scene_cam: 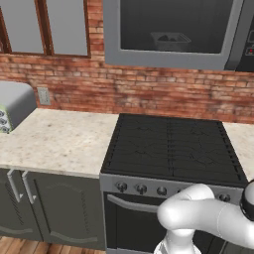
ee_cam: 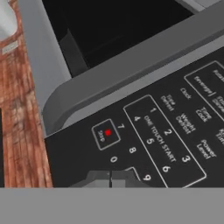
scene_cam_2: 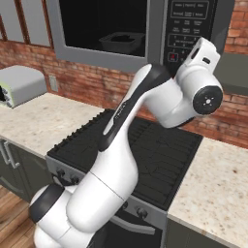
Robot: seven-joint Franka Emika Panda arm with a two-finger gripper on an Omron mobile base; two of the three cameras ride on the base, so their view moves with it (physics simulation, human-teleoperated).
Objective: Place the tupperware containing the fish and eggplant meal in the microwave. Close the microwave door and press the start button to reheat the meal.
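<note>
The claw (ee_cam: 111,178) is pinched fully together, holding nothing, its two dark tips side by side almost touching the black button panel (ee_cam: 166,144) of the microwave (scene_cam_2: 145,34). The tips sit just below the digit keys of that panel, near the zero and nine, with a small red-lit stop key (ee_cam: 106,133) a little above them. The microwave door (scene_cam: 173,34) appears shut against the microwave's front, its grey frame running beside the panel. Through the door's dark window the tupperware (scene_cam: 170,41) rests inside the microwave, roughly central, and dark pieces of the fish and eggplant meal (scene_cam: 171,37) lie in it; how many pieces cannot be told. Below the microwave stands a black stove (scene_cam: 171,149), with a speckled counter (scene_cam: 59,141) to either side of it. The likely risk is pressing the wrong key: the tips are close to the stop key and the digits, so a slightly misaligned push could cancel or miss the start.
</note>
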